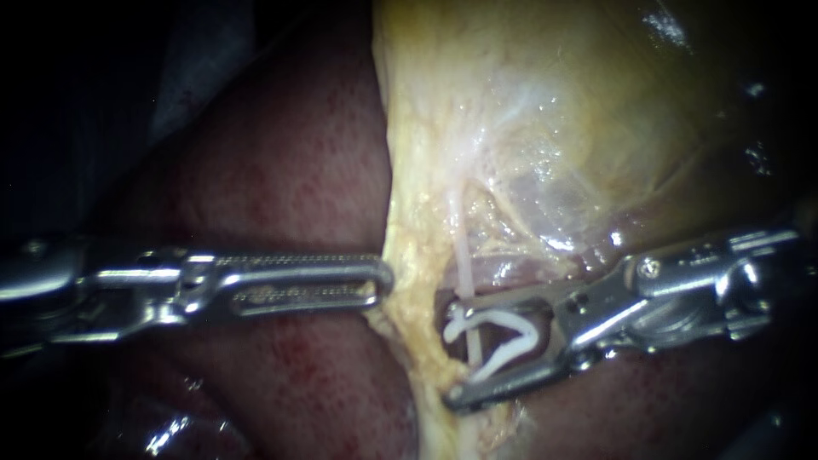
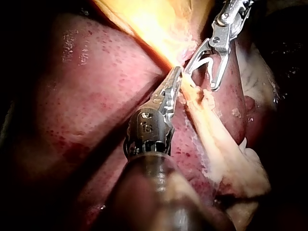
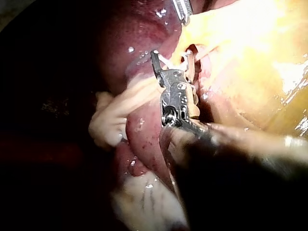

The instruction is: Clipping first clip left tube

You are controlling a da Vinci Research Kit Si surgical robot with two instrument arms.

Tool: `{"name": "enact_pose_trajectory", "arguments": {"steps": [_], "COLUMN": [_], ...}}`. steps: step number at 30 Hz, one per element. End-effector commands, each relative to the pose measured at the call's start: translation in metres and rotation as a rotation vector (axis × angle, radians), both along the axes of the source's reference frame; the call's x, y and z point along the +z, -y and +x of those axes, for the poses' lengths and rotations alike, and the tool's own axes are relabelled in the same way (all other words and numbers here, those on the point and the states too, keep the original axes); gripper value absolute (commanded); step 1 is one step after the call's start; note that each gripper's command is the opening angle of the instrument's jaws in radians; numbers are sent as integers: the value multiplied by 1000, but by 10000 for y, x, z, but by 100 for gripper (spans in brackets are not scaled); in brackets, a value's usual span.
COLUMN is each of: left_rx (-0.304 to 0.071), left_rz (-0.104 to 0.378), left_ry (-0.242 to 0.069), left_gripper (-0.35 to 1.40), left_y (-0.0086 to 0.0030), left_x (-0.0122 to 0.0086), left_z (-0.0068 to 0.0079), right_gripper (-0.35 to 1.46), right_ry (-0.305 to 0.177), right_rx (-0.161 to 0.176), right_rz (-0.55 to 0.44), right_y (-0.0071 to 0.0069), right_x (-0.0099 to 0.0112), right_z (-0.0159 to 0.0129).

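A thin pale tube (image 1: 463, 268) runs down from the gallbladder (image 1: 579, 128) beside a yellowish band of tissue (image 1: 407, 238). My right instrument (image 1: 452, 347) comes in from the right with its jaws open and set in front of this tube. An open white clip (image 1: 503, 325) lies between the jaws with its legs open toward the band; the ends of the legs sit at the jaw tips. My left instrument (image 1: 383, 284) reaches in from the left, shut on the band's edge. The left wrist view shows the same grip (image 2: 178, 73), with the right instrument (image 2: 201, 79) just beyond.
Dark red liver (image 1: 290, 170) fills the field on the left and below. The right wrist view shows a pale lump of fatty tissue (image 3: 108, 122) hanging beside the right instrument (image 3: 172, 55), and the left instrument's tip (image 3: 183, 12) ahead of it.
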State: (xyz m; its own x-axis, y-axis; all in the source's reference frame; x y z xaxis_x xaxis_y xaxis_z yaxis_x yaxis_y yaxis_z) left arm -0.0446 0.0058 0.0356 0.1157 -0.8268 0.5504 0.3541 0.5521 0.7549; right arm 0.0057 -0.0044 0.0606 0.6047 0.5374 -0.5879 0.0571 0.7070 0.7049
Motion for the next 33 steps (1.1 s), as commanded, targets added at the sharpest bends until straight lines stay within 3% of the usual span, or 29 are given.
{"name": "enact_pose_trajectory", "arguments": {"steps": [1,16,24,33], "left_rx": [0,-2,-1,-1], "left_rz": [0,-1,-1,-1], "left_ry": [-1,1,2,2], "left_gripper": [-35,-35,-35,-35], "left_y": [0,3,3,1], "left_x": [0,-6,-5,-3], "left_z": [0,-3,-3,-2], "right_gripper": [58,58,55,49], "right_ry": [-1,0,-12,0], "right_rx": [-3,-16,-63,-80], "right_rz": [0,-2,14,59], "right_y": [0,4,16,28], "right_x": [3,30,28,21], "right_z": [1,12,25,30]}}
